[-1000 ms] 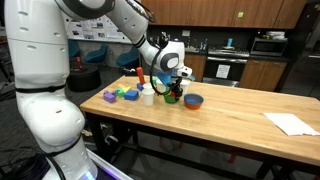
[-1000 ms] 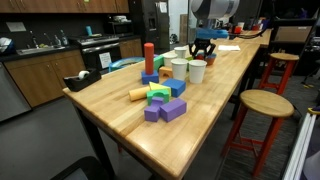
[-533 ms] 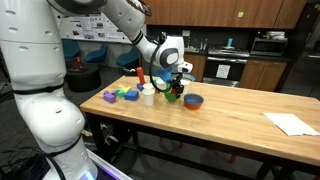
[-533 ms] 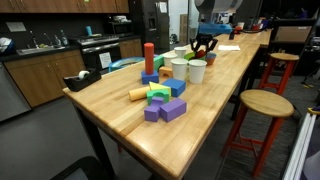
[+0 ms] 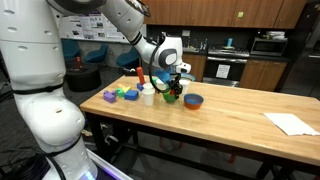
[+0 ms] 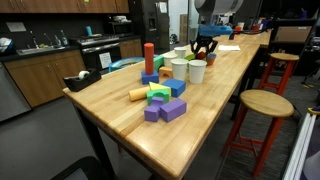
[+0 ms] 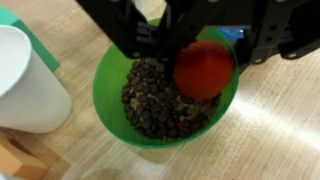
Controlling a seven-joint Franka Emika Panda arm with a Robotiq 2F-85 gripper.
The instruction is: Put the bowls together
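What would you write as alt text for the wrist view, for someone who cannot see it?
Looking down past the black tool, which seems to grip an orange ball, a green bowl holding dark brown granules sits on a light wooden table. A white cup stands beside the green bowl at the left edge.

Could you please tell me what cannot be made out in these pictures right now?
Grip: whether the end effector clamps the orange ball; the wrist view is blurred and the exterior views are too small.
The green bowl: its dark contents are blurred in the wrist view.
The blue bowl: mostly hidden behind the end effector in the wrist view.
The white cup: cut off by the wrist view's left edge.
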